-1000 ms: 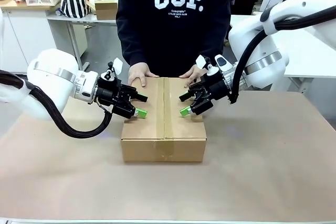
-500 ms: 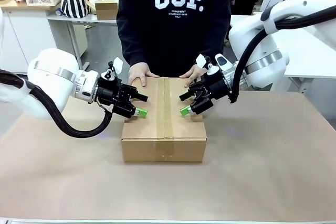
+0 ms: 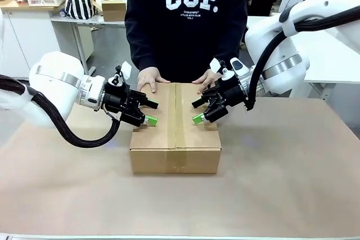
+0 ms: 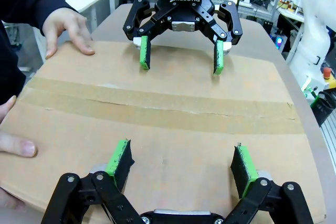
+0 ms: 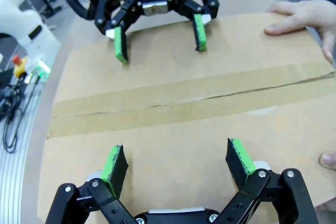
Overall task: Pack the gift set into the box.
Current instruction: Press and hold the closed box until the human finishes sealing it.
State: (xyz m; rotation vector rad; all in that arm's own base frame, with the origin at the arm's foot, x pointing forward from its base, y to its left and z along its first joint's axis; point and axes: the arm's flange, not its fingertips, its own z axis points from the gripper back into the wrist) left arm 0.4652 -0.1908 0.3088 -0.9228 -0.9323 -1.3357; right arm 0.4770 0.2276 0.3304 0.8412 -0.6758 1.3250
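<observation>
Since the flaps of the box [image 3: 175,122] are shut and a strip of tape [image 3: 175,111] runs along the seam, its inside is hidden from me. It sits in the middle of the bench [image 3: 281,184], short side toward my front camera.

My left gripper [image 3: 152,112] reaches in over the left part of the lid and my right gripper [image 3: 196,112] over the right part, facing each other across the tape. Both have their jaws spread wide with nothing between the green pads. Whether the lower pads touch the cardboard I cannot tell; from the wrist cameras they seem to hang just above it.

At the far edge the person lays one hand [image 3: 151,78] flat on the lid, and the other hand [image 3: 206,80] is partly hidden behind my right gripper. From the wrist cameras one of those hands is cut off by the frame edge, so only fingers show.

On the black sweatshirt [image 3: 185,21] I read "CGP." in large white letters; the small print beneath is too fine to make out. From the left wrist camera the body of the right gripper reads "ROBOTIQ".
</observation>
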